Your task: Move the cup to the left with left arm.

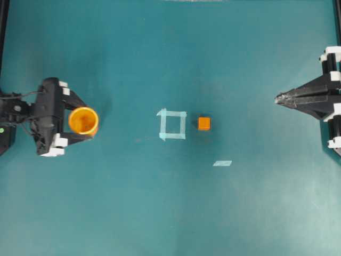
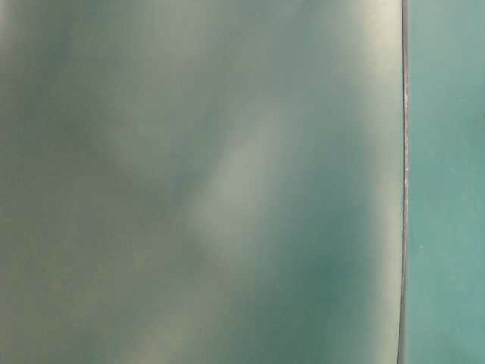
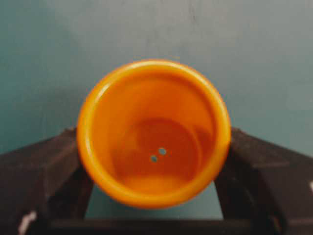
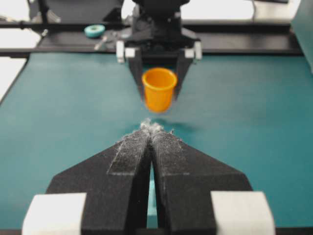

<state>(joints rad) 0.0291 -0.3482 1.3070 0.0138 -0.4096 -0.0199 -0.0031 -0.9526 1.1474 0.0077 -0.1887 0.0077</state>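
The orange-yellow cup [image 1: 83, 120] sits upright between the fingers of my left gripper [image 1: 88, 121] at the far left of the table, with the jaws shut against its sides. In the left wrist view I look down into the cup [image 3: 154, 132], and a black finger [image 3: 49, 164] presses on each side of it. From the right wrist view the cup [image 4: 159, 89] appears to hang slightly above the table, with a shadow under it. My right gripper [image 1: 278, 98] rests at the far right, shut, with its fingertips [image 4: 152, 128] together and nothing held.
A pale tape square [image 1: 172, 125] marks the table's middle, and a small orange cube [image 1: 204, 124] lies just right of it. A short tape strip [image 1: 222, 163] lies nearer the front. A teal tape roll [image 4: 94, 31] sits on the frame at the table's edge, beside the left arm.
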